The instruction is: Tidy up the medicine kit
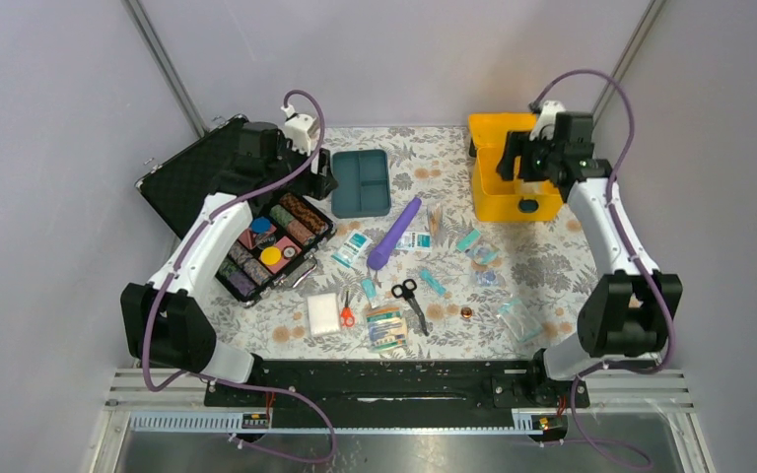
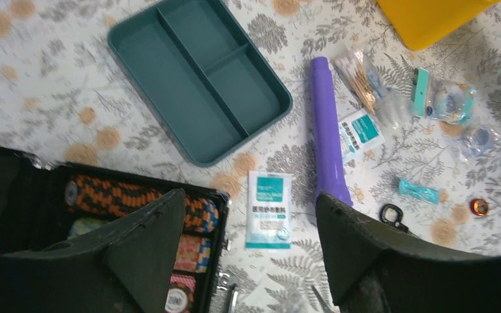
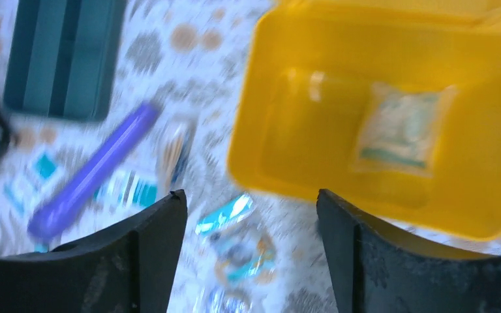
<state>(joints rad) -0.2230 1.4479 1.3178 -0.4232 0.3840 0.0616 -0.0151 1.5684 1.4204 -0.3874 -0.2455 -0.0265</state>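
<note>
The yellow medicine kit point(image 1: 513, 202) stands open at the back right; in the right wrist view point(image 3: 300, 169) a clear packet point(image 3: 401, 127) lies inside it. Its teal divided tray point(image 1: 360, 181) lies apart on the cloth, also in the left wrist view point(image 2: 199, 75). My right gripper point(image 3: 251, 208) is open and empty, high over the kit's near left edge. My left gripper point(image 2: 251, 215) is open and empty, above a white and teal sachet point(image 2: 269, 208) beside the black case. A purple tube point(image 1: 393, 233), scissors point(image 1: 410, 299) and small packets lie loose mid-table.
The black hard case point(image 1: 261, 246) with colourful rolls lies open at the left, its lid leaning back. A white gauze pad point(image 1: 322, 313), red clippers point(image 1: 347, 317) and a bandage pack point(image 1: 386, 328) lie near the front. Clear packets point(image 1: 522, 320) lie front right.
</note>
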